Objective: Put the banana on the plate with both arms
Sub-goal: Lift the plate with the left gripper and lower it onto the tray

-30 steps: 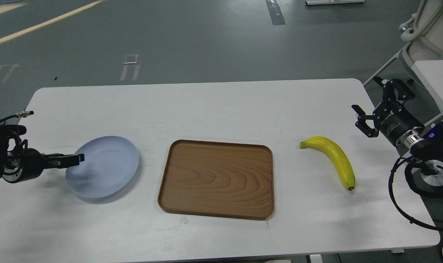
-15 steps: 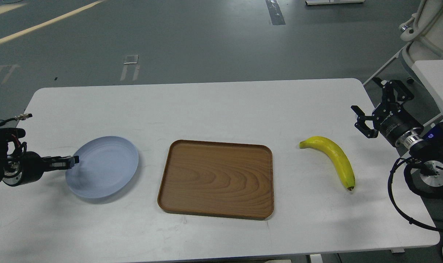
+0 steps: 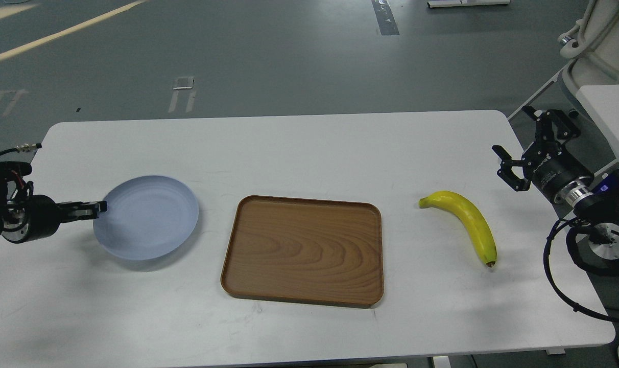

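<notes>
The pale blue-grey plate (image 3: pixel 148 217) is at the left of the white table (image 3: pixel 299 148), tilted and lifted a little, with a shadow under it. My left gripper (image 3: pixel 99 208) is shut on the plate's left rim. The yellow banana (image 3: pixel 468 220) lies on the table at the right, its brown tip toward the front. My right gripper (image 3: pixel 510 129) is open and empty, held above the table's right edge, behind and to the right of the banana.
A brown wood-grain tray (image 3: pixel 303 250) lies flat in the middle of the table, between the plate and the banana. A white machine and another white surface (image 3: pixel 603 102) stand past the right edge. Loose cables (image 3: pixel 560 276) hang from my right arm.
My left gripper has drawn back to the plate's left rim and closed on it. The plate has risen and shifted slightly away from me. The right arm has barely moved.
</notes>
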